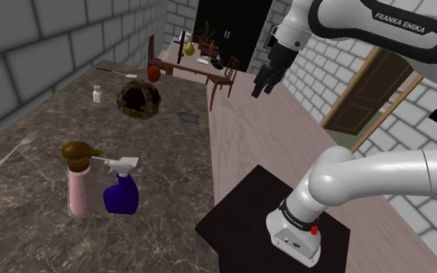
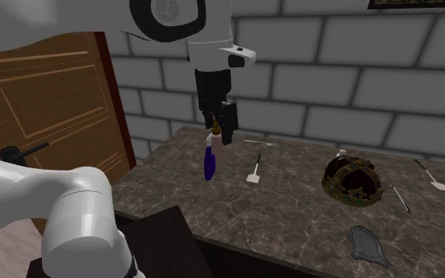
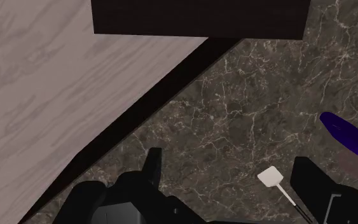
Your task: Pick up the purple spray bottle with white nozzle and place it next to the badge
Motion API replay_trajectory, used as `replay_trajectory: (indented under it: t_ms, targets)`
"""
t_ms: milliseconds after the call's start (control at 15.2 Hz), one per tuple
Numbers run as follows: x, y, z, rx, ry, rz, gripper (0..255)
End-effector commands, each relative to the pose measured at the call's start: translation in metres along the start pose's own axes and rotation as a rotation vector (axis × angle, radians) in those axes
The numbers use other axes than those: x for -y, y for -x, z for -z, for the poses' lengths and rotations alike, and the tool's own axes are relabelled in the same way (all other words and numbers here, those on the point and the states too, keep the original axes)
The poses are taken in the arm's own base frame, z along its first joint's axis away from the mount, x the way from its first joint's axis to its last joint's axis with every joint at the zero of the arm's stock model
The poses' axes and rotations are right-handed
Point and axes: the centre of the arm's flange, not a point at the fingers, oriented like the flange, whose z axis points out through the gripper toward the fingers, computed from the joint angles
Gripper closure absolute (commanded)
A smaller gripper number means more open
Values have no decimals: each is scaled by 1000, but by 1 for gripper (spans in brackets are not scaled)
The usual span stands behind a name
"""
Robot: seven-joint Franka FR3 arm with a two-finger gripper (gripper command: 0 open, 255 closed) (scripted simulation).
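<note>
The purple spray bottle [image 1: 121, 195] with its white nozzle [image 1: 120, 163] stands on the dark marble counter [image 1: 46, 233], close beside a pink bottle [image 1: 77, 186]. In the second exterior view the purple bottle [image 2: 209, 163] peeks out behind the hand. The grey badge [image 1: 189, 117] lies flat farther along the counter, near its edge, and in the second exterior view the badge [image 2: 368, 245] lies at the front. My gripper [image 1: 263, 82] hangs open and empty, high over the counter's edge, far from the bottle. The wrist view has the bottle [image 3: 349, 135] off beyond one finger [image 3: 311, 181].
A dark crown-like basket [image 1: 139, 99], a salt shaker [image 1: 97, 95], a fork [image 1: 11, 153], a spatula [image 1: 116, 73] and a red apple [image 1: 153, 73] lie on the counter. A white utensil [image 3: 273, 178] lies under the gripper. The black stand [image 1: 263, 225] borders the counter.
</note>
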Motion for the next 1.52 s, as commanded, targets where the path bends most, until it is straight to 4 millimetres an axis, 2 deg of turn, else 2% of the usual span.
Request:
replay_trajectory:
  t_ms: [0, 726, 1452]
  targets:
    - [0, 0, 0, 0, 0, 0, 0]
    - [98, -59, -81, 37, -73, 109, 0]
    - [207, -103, -156, 73, -147, 217, 0]
